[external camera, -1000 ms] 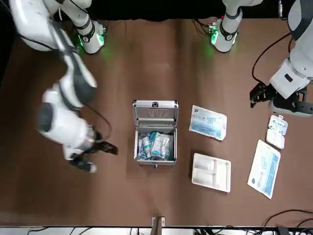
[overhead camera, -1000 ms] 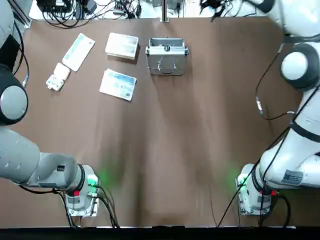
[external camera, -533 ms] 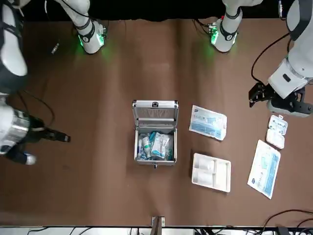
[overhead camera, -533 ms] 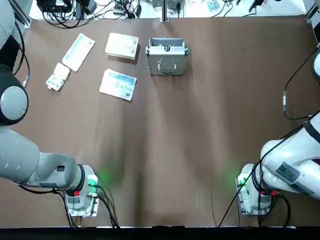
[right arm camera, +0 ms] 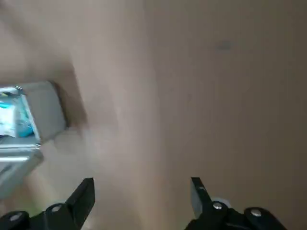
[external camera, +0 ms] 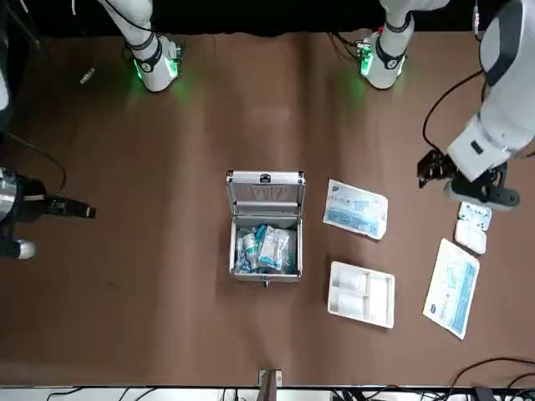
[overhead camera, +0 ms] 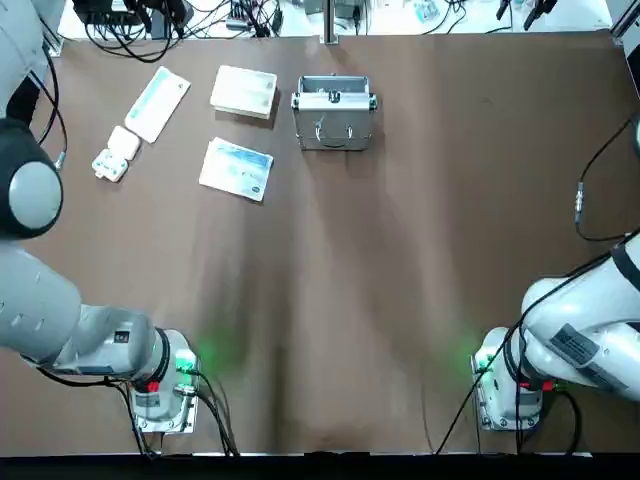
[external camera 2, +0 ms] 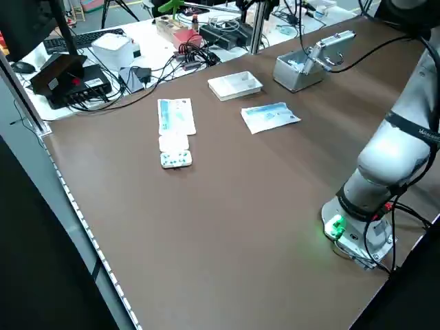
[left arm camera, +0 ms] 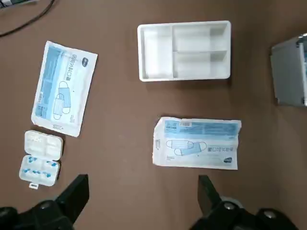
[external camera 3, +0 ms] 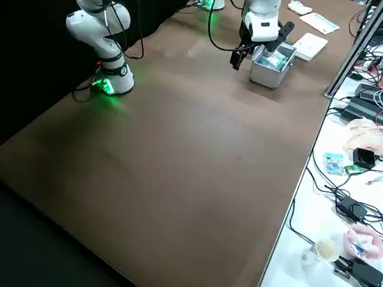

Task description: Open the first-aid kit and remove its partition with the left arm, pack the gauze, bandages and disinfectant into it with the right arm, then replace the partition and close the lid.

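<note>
Case (external camera: 265,225) near table's (external camera: 167,317) far edge from robot; lid (external camera: 266,191) raised, supplies packed inside. Partition (external camera: 361,292), white divided tray, out on table beside case, not yet refitted. Judged remaining: replace partition, close lid. Left gripper (left arm camera: 144,199) hovers near mask packets (left arm camera: 196,143) and pill box (left arm camera: 40,157), jaws spread, empty. Right gripper (right arm camera: 142,199) well clear of case, jaws spread, empty.

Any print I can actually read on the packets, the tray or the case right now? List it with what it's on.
No text can be read.
Mask packet beside the case: blue print and mask drawings, words too small.
Second mask packet: the same, too small.
Pill box: no lettering seen.
Partition: plain white, no print.
First-aid kit: packets inside have print, too small; no label seen on the lid.
</note>
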Controlling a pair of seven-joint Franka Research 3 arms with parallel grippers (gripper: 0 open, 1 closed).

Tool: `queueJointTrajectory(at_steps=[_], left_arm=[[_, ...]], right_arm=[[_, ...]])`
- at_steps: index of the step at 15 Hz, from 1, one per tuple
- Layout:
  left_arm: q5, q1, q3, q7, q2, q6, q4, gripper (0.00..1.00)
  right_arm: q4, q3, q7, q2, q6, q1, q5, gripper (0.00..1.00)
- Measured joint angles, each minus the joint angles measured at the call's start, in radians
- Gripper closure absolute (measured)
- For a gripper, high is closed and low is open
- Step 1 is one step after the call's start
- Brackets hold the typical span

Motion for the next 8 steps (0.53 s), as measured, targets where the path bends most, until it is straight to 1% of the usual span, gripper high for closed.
queueJointTrajectory(at_steps=[2, 3, 4, 6, 7, 8], left_arm=[[0.000, 0.008, 0.006, 0.000, 0.063, 0.014, 0.030, 0.00], [0.000, 0.009, 0.009, 0.000, 0.101, 0.030, 0.045, 0.00], [0.000, 0.010, 0.011, 0.000, 0.138, 0.059, 0.055, 0.00], [0.000, 0.009, 0.012, 0.000, 0.205, 0.132, 0.067, 0.00], [0.000, 0.009, 0.012, 0.000, 0.234, 0.172, 0.071, 0.00], [0.000, 0.009, 0.012, 0.000, 0.261, 0.209, 0.073, 0.00]], right_arm=[[0.003, -0.204, -0.050, -0.048, 0.000, 0.145, 0.067, 0.11], [0.003, -0.290, -0.082, -0.073, -0.001, 0.202, 0.113, 0.11], [0.004, -0.363, -0.110, -0.098, -0.007, 0.248, 0.148, 0.11], [0.004, -0.495, -0.140, -0.147, -0.018, 0.331, 0.174, 0.10], [0.003, -0.554, -0.148, -0.168, -0.021, 0.372, 0.177, 0.04], [-0.002, -0.594, -0.155, -0.188, -0.023, 0.402, 0.178, 0.04]])
